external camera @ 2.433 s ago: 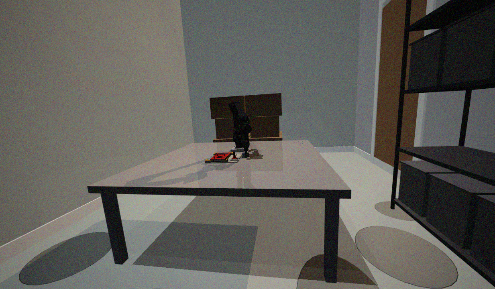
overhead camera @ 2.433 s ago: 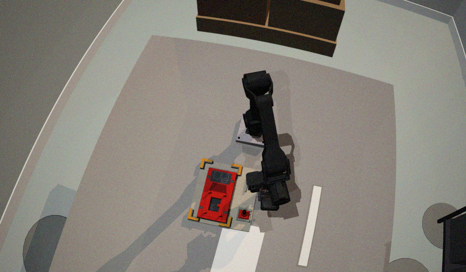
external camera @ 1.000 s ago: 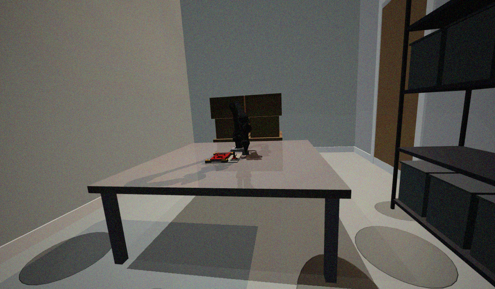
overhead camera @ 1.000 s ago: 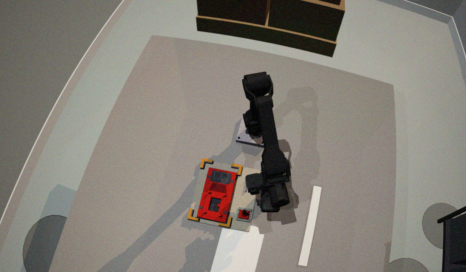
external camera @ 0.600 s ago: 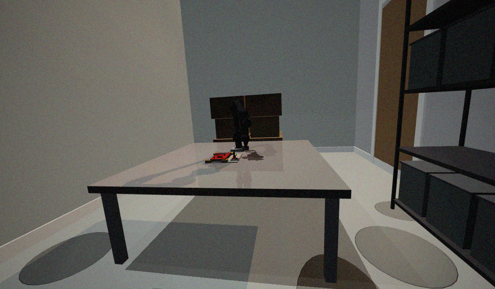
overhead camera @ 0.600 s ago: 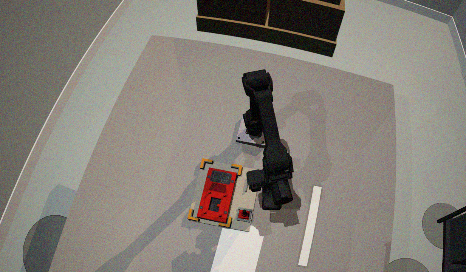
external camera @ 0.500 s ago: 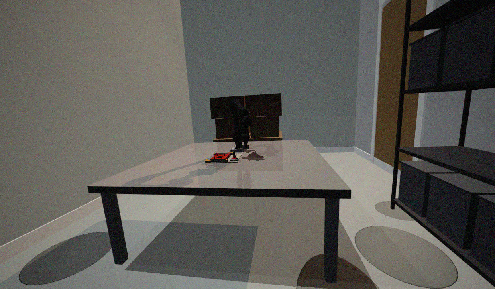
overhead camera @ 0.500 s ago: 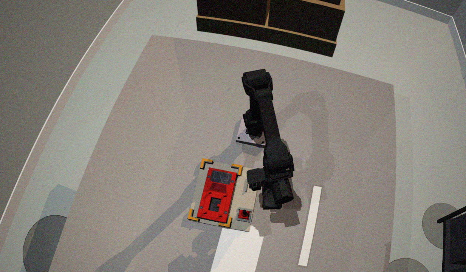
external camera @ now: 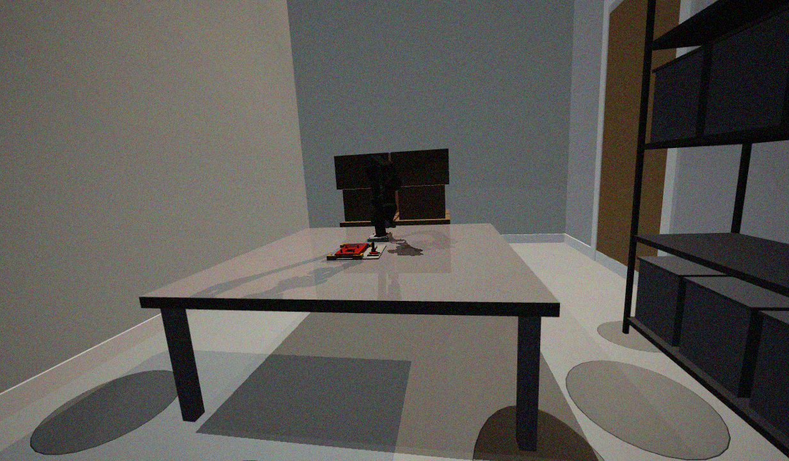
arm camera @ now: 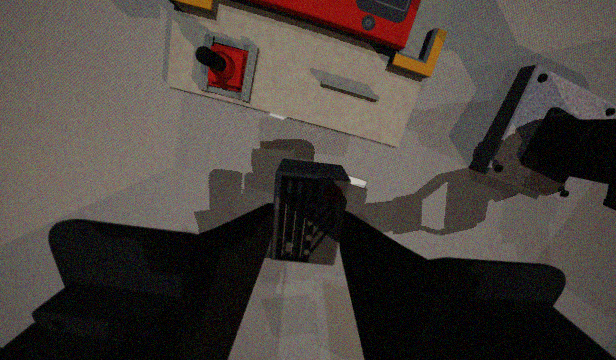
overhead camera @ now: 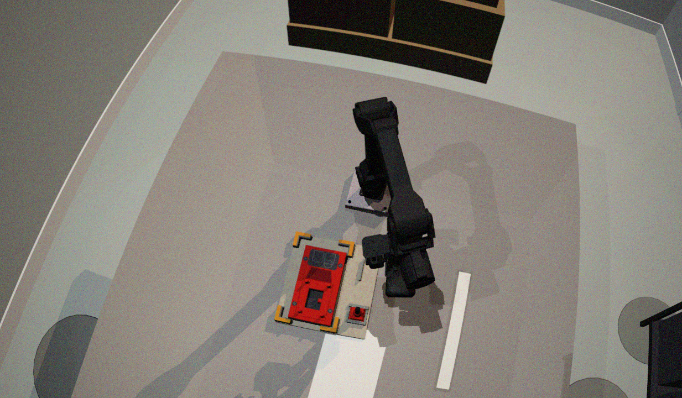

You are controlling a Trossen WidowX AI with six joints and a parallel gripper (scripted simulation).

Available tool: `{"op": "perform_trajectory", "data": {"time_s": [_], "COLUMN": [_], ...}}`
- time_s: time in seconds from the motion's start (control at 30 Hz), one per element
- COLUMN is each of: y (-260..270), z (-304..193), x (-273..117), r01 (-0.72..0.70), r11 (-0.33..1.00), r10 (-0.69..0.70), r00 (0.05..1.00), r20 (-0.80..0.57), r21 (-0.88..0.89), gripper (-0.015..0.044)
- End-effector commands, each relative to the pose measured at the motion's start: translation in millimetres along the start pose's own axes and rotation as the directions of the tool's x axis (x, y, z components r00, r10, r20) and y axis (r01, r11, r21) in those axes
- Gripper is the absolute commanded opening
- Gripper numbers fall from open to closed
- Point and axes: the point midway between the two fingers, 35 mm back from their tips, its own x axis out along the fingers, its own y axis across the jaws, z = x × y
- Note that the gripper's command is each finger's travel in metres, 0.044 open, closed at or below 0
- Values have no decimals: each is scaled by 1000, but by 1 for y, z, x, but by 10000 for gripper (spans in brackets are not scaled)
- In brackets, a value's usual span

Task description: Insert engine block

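Observation:
The engine block (arm camera: 308, 215) is a dark block with ribbed lines and a small dark red spot, seen in the wrist view. My gripper (arm camera: 307, 215) is shut on it and holds it above the table, beside the beige board; its slot side cannot be told. The red car body (overhead camera: 333, 279) (external camera: 350, 248) (arm camera: 338, 14) lies between yellow corner brackets. Its dark opening (overhead camera: 312, 298) shows in the top view, with a small red rib at its right edge. The block is away from the opening and is hidden under the arm in the top view.
A red piece with a black knob (overhead camera: 357, 312) (arm camera: 207, 57) stands in a grey holder on the beige board (overhead camera: 350, 293) (arm camera: 283, 80). A thin grey bar (overhead camera: 360, 271) (arm camera: 348, 91) stands on the board. The arm's base plate (overhead camera: 359, 201) (arm camera: 553, 92) is behind the board.

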Motion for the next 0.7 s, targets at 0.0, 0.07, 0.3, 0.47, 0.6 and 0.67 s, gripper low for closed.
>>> {"op": "perform_trajectory", "data": {"time_s": [0.0, 0.07, 0.3, 0.47, 0.6, 0.67], "y": [-2, -2, 7, 16, 22, 25], "z": [1, 1, 13, 25, 36, 41], "x": [-14, -15, -9, -4, -1, 1], "r01": [-17, -16, -17, -19, -23, -24], "r11": [1000, 1000, 995, 982, 965, 954], "r10": [17, 16, 18, 20, 24, 26], "r00": [1000, 1000, 1000, 1000, 1000, 1000], "r20": [3, 3, 3, 3, 3, 3], "r21": [6, 6, -97, -189, -262, -298], "gripper": [0, 0, 0, 0, 0, 0]}}
